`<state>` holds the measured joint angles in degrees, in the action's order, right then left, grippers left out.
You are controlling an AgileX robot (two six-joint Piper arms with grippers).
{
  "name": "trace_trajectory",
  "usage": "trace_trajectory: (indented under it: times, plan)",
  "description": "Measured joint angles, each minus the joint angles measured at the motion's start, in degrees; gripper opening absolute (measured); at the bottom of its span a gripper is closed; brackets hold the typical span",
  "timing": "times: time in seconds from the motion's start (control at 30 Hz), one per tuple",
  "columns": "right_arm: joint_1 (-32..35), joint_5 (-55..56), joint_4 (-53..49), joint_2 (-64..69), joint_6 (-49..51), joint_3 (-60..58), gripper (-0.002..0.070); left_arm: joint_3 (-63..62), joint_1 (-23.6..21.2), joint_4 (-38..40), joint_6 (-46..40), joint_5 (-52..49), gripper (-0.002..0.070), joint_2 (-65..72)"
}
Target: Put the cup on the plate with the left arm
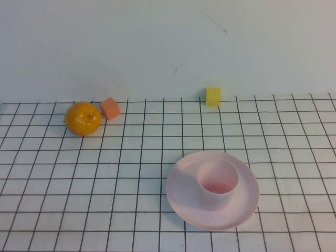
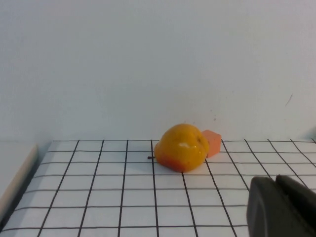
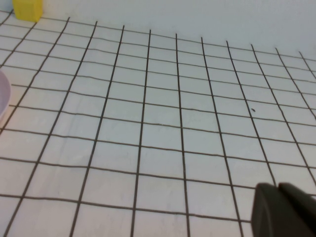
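The cup (image 1: 217,184) stands upright inside the plate (image 1: 181,194), so you may judge placement done; your left gripper (image 2: 282,207) sits high facing the orange (image 2: 181,147), your right gripper (image 3: 284,210) over bare grid; jaw spread cannot be told for either.

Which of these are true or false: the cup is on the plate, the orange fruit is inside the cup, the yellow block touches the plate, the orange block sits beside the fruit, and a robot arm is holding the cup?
1. The cup stands upright on the plate. True.
2. The orange fruit is inside the cup. False: it lies on the table, far to the left of the cup.
3. The yellow block touches the plate. False: it stands apart, near the wall.
4. The orange block sits right beside the fruit. True.
5. An arm holds the cup. False: the left gripper and right gripper are both away from it, each showing only at the edge of its own wrist view.
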<state>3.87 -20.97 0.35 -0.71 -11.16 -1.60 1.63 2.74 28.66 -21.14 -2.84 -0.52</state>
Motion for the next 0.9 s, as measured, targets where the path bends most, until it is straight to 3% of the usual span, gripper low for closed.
trace_trajectory:
  times: [0.1, 0.23, 0.3, 0.9]
  plan:
    - [0.0, 0.0, -0.35, 0.0, 0.0, 0.0, -0.0002, 0.0, 0.12, -6.18, 5.92, -1.92, -0.0001, 0.0]
    - [0.0, 0.0, -0.35, 0.0, 0.0, 0.0, -0.0002, 0.0, 0.12, -20.33, 19.48, -7.07, -0.0001, 0.0]
    - [0.0, 0.0, -0.35, 0.0, 0.0, 0.0, -0.0002, 0.0, 0.12, -23.04, 22.0, -11.4, -0.0001, 0.0]
    - [0.0, 0.0, 0.0, 0.0, 0.0, 0.0, -0.0002, -0.1, 0.12, -24.42, 23.81, -15.05, -0.0001, -0.03]
